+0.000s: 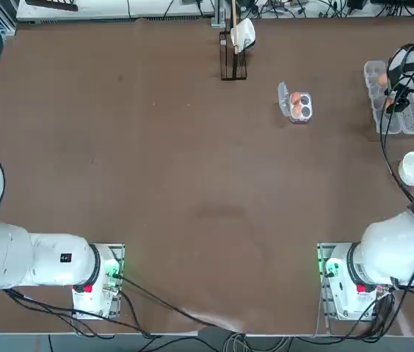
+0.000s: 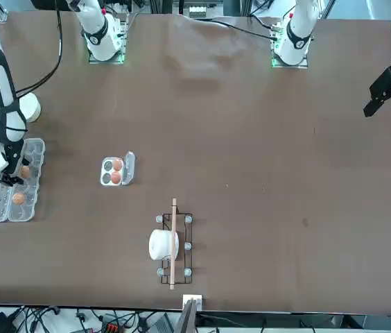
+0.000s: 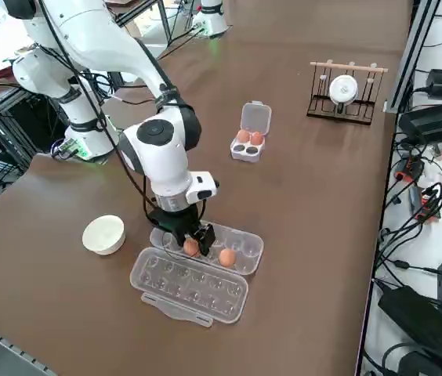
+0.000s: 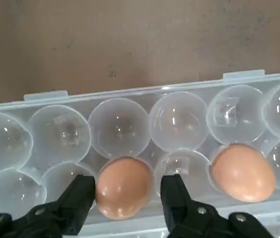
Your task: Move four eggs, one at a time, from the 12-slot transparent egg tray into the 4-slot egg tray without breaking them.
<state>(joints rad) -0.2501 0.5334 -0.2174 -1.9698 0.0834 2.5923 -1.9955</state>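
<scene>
My right gripper [image 4: 127,198] is down in the 12-slot transparent egg tray [image 4: 120,124], near the table's right edge. Its black fingers [image 4: 80,198] stand either side of one orange-brown egg [image 4: 124,187], very close to its sides, with a thin gap still showing on one side. A second egg [image 4: 242,171] sits two cups along in the same row. From the side, the gripper [image 3: 193,239] stands upright over the tray [image 3: 244,247], whose clear lid [image 3: 190,286] lies open flat. The 4-slot egg tray [image 1: 307,107] holds two eggs [image 3: 243,135] [image 3: 256,139] side by side.
A white bowl [image 3: 103,233] sits on the table beside the long tray, toward the arm's base. A black wire rack with a white cup [image 1: 234,51] stands at the far edge. Brown tabletop stretches between the two trays.
</scene>
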